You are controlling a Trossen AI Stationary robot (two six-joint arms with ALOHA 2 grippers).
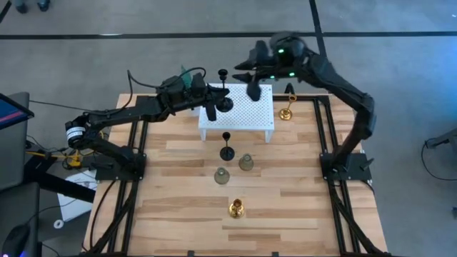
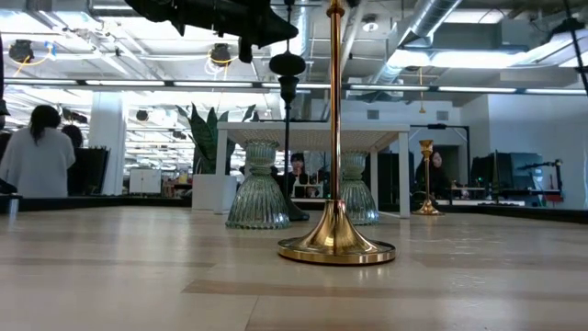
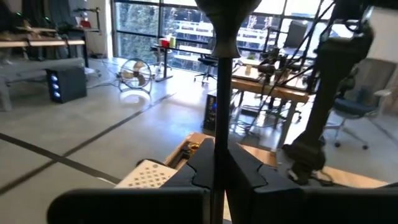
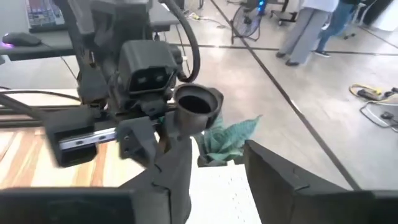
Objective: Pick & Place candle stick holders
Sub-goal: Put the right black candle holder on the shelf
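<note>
A black holder [image 1: 223, 91] is clamped by its stem in the left gripper [image 1: 212, 102] above the platform [image 1: 250, 114]. The right gripper [image 1: 253, 87] is held open over its far edge.

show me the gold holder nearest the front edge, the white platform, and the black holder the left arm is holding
Front gold holder [image 1: 236, 208], high view, its base.
White perforated platform [image 1: 258, 114], high view, bare top.
Held black holder [image 3: 221, 93], left wrist view, its stem.

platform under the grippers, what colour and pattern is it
White, dotted all over with small holes; the platform shows best in the high view.
</note>
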